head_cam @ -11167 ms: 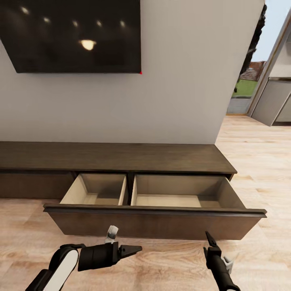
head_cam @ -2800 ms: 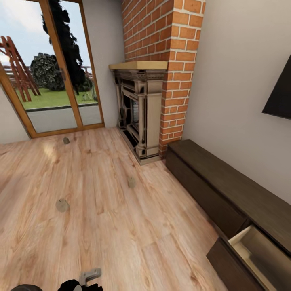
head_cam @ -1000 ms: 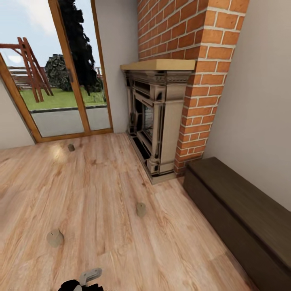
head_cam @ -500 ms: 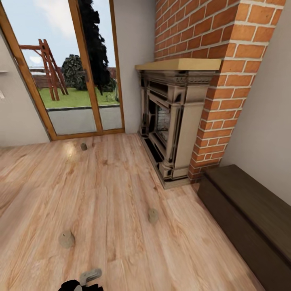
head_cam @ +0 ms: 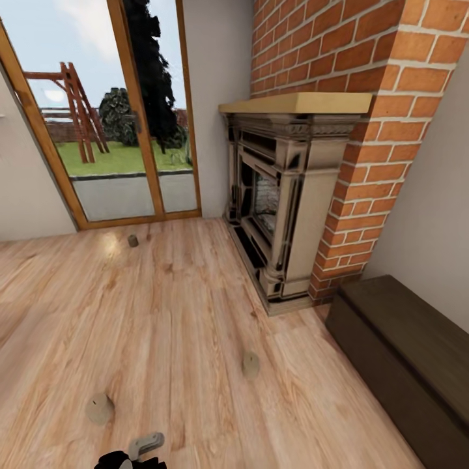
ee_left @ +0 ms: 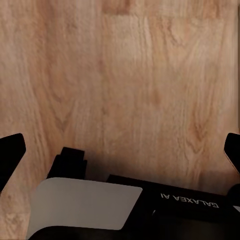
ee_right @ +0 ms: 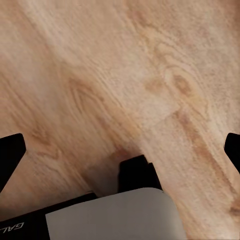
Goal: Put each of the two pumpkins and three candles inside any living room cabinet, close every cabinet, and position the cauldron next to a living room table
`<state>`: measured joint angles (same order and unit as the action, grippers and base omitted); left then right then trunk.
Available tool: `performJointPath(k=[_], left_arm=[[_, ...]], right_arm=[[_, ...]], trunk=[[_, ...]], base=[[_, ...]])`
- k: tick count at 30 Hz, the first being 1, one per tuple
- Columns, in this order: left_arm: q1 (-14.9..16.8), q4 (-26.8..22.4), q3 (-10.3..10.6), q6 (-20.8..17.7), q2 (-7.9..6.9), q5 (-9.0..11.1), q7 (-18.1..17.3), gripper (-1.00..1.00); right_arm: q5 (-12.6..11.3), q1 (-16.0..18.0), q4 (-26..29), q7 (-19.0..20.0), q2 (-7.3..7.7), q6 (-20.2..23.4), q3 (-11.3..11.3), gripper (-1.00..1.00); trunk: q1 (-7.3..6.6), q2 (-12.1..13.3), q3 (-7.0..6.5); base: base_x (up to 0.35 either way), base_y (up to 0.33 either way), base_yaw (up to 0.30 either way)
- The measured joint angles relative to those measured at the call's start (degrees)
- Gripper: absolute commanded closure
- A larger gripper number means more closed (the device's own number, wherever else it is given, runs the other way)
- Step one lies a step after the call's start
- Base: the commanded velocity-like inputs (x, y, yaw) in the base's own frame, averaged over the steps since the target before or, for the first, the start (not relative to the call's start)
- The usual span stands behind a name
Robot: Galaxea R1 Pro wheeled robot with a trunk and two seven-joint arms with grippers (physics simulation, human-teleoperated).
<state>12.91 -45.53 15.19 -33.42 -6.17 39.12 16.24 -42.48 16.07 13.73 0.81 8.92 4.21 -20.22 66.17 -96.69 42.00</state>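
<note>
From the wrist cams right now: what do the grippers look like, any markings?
Left gripper: black fingertips at the frame edges, black body lettered "GALAXEA AI" in white, pale grey panel. Right gripper: same black fingertips, black block, pale grey panel, part of the same white lettering. No cables visible.

Head view: bright, even daylight enters through the glazed door at upper left; sky and lawn beyond are clearly visible. A pale glare patch lies on the floor just inside the door, at centre left. Shadows are soft and weak: a dark firebox in the fireplace, faint shade along the cabinet at lower right. Vertical lines lean outward toward the frame edges, a wide-angle distortion. The rendering is slightly soft throughout. Wrist views: warm, flat light on wood grain, blurred, with a dim shadow near the lower centre.
</note>
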Motion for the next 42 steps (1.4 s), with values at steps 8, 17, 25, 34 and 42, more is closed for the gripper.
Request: performJointPath(k=[8,17,25,34,42], left_arm=[[0.0,0.0,0.0,0.0,0.0,-0.1,0.0,-1.0],[0.0,-0.1,-0.1,0.0,0.0,-0.1,0.0,-1.0],[0.0,0.0,-0.1,0.0,-0.01,-0.2,0.0,-1.0],[0.0,0.0,0.0,0.1,-0.01,-0.4,0.0,-1.0],[0.0,0.0,-0.1,0.1,-0.01,-0.4,0.0,-1.0]], right_arm=[[0.0,0.0,0.0,-0.2,-0.08,0.1,0.0,-1.0],[0.0,0.0,0.0,-0.3,-0.13,0.1,0.0,-1.0],[0.1,0.0,0.0,-0.3,-0.43,0.1,0.0,-1.0],[0.0,0.0,0.0,0.0,-0.37,0.1,0.0,-1.0],[0.0,0.0,0.0,0.0,-0.43,0.1,0.0,-1.0]], trunk=[[0.0,0.0,0.0],[0.03,0.0,0.0],[0.01,0.0,0.0],[-0.01,0.0,0.0],[-0.01,0.0,0.0]], base=[[0.25,-0.015,0.001],[0.097,-0.014,0.141],[0.063,0.0,0.281],[0.303,-0.006,0.291],[0.331,-0.036,0.291]])
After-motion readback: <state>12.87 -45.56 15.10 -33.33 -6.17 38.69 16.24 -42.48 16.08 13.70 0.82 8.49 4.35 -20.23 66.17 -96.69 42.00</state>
